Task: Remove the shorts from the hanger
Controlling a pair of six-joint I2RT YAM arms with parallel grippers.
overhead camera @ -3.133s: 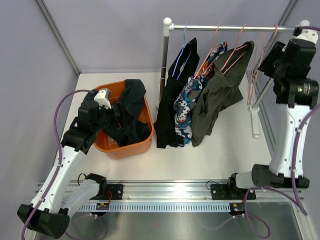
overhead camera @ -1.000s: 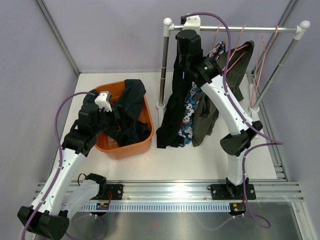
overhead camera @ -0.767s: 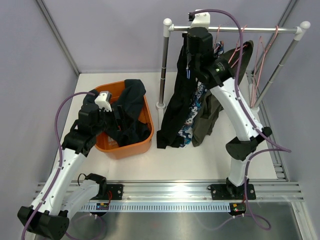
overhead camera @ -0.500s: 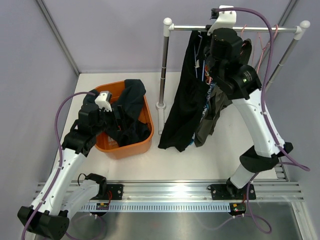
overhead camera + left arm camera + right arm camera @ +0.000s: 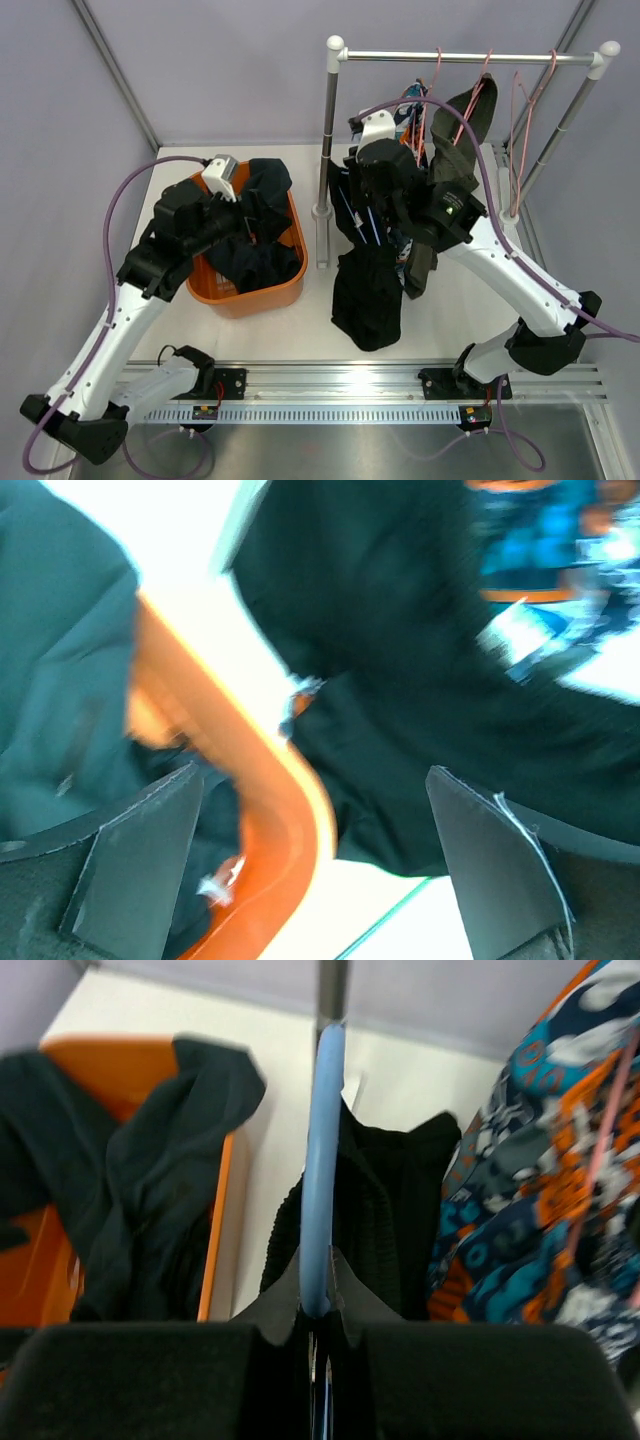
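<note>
Four pairs of shorts in view, so going left to right. Over on the left, the orange basket [image 5: 240, 297] sits on the tabletop [image 5: 450, 310] with the dark navy shorts [image 5: 262, 215] piled inside, part of them flopped over the far rim. The left fingers [image 5: 140, 850] hover above a corner of the basket's rim, spread wide apart with nothing between them (that wrist cam is pretty blurry, fwiw).

Next come the black shorts [image 5: 368, 295]. They're off the rail [image 5: 460, 57], draped on a blue hanger [image 5: 318, 1160] that the right fingers [image 5: 285, 1310] are clamped tight on. The arm holds them out in front of the rack, between the basket and the other garments. Their lower end hangs low over the tabletop, and I can't tell whether it touches.

Behind the right arm, the patterned shorts [image 5: 530, 1190] (blue, white and orange) hang from the rail. Just right of those, the olive green shorts [image 5: 465, 120] hang on a pink hanger [image 5: 437, 80]. Farthest right, another pink hanger [image 5: 520, 110] hangs on the rail by itself.
</note>
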